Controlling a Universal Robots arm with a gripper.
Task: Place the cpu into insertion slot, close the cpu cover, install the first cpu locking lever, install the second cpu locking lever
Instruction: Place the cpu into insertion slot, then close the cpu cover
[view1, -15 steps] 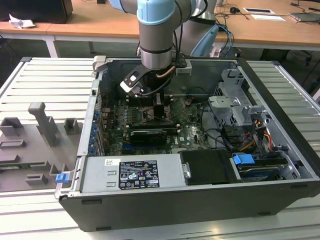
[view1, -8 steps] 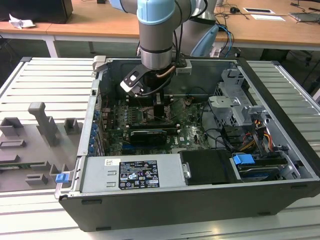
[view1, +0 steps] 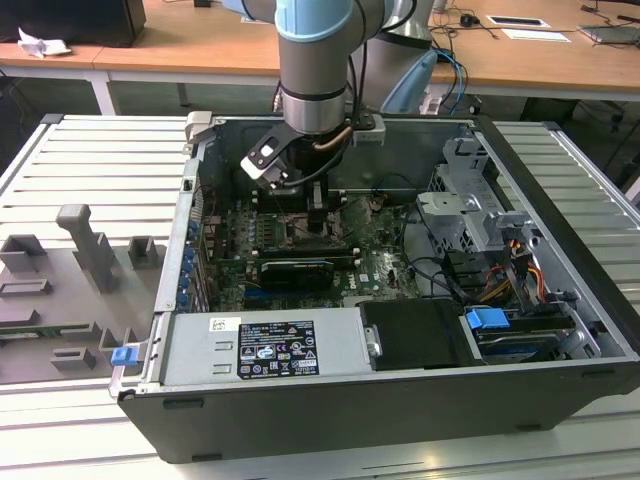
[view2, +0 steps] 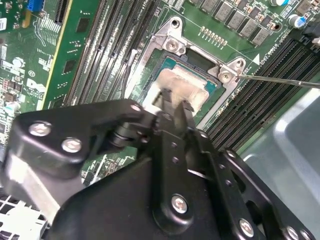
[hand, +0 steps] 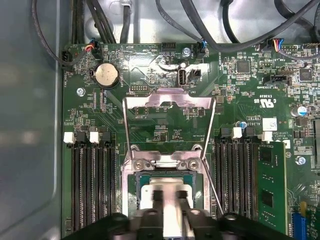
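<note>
Black sheet metal forms the open computer case (view1: 300, 425) standing on the grey slatted table (view1: 80, 150) in the exterior view. The arm's black gripper (view1: 318, 218) reaches down inside it, low over the green motherboard (view1: 385, 255).

In the second wrist view the cpu (view2: 187, 82), a small square chip with a pale silvery metal top, lies flat in the square insertion slot (view2: 159, 40) with its silver metal rim. The gripper (view2: 174, 101) hangs just above the chip. Its black fingers (view2: 186, 114) stand a little apart, with nothing clamped between them. A thin wire locking lever (view2: 280, 80) juts away from one corner of the slot.

In the first wrist view the cpu cover (hand: 150, 101), a thin silver frame with a large window, is swung back off the slot and lies open over the board. The cpu (hand: 170, 188) sits uncovered under the parted fingers (hand: 156, 200).
</note>
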